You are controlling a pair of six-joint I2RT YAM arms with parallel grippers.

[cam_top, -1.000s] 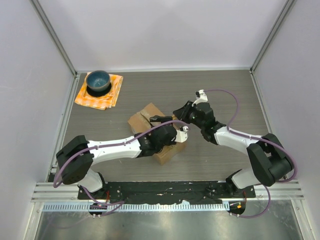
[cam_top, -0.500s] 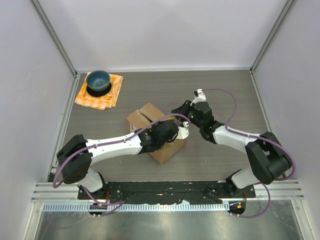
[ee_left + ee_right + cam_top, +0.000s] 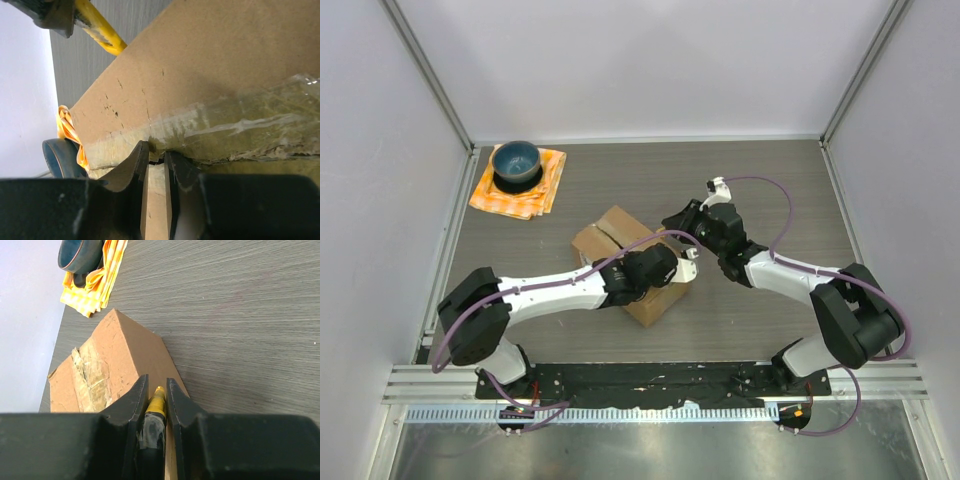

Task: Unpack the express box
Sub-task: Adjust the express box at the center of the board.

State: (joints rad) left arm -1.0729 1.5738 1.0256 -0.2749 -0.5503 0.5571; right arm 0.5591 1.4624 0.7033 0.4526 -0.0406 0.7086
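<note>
The express box (image 3: 612,232), brown cardboard with shiny clear tape, stands askew in the middle of the table. My left gripper (image 3: 662,262) lies over its right half. In the left wrist view the left gripper (image 3: 157,159) is shut on a cardboard edge of the express box (image 3: 210,60), just below the taped seam (image 3: 235,127). My right gripper (image 3: 677,222) hovers at the box's far right corner. It is shut on a yellow-tipped cutter (image 3: 156,401), whose tip points over the box's side (image 3: 135,352). The same cutter (image 3: 100,29) shows in the left wrist view.
A blue bowl (image 3: 516,163) sits on a folded orange checked cloth (image 3: 538,193) at the far left corner. Grey walls and metal posts close in the table on three sides. Wood-grain tabletop (image 3: 760,180) lies bare to the right of the box.
My left gripper's jaws have come together on the box's cardboard edge, and its wrist has settled lower over the box. The right arm shifted slightly left, then held still.
</note>
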